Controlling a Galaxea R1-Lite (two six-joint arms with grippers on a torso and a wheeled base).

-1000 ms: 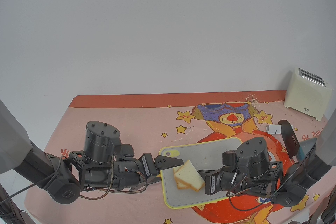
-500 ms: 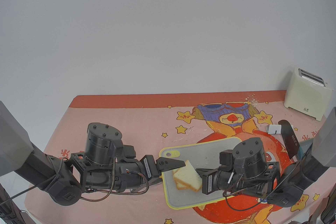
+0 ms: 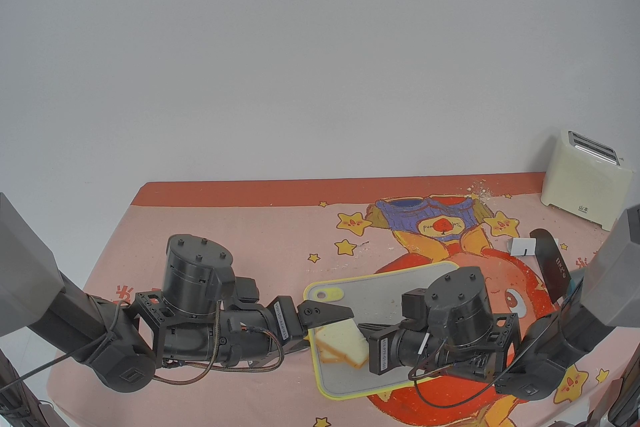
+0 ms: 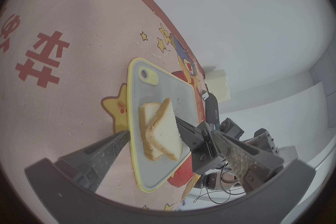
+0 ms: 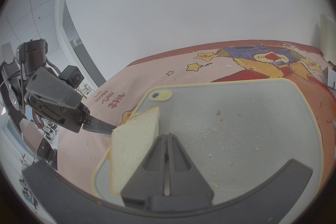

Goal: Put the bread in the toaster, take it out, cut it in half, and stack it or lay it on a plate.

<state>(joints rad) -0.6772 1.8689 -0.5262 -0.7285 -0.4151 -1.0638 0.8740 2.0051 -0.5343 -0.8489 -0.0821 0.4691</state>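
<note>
Two bread halves (image 3: 340, 345) lie on the grey, yellow-rimmed cutting board (image 3: 393, 295). The upper half (image 4: 164, 130) leans tilted on the lower half (image 4: 145, 116). My right gripper (image 3: 363, 331) is shut, its tips (image 5: 167, 136) pressed against the face of the tilted half (image 5: 134, 144). My left gripper (image 3: 330, 323) is at the board's left edge, open, its fingers (image 4: 105, 151) spread wide on either side of the bread without touching it. The cream toaster (image 3: 587, 178) stands at the far right of the table.
A black knife (image 3: 552, 265) lies beside a small white holder (image 3: 523, 245), between the board and the toaster. Crumbs dot the board (image 5: 238, 112). The pink cartoon tablecloth (image 3: 267, 228) is bare to the left and behind.
My right arm has moved left along the board, pushing the upper bread half left towards the left gripper. The left gripper shifted slightly right, then held still.
</note>
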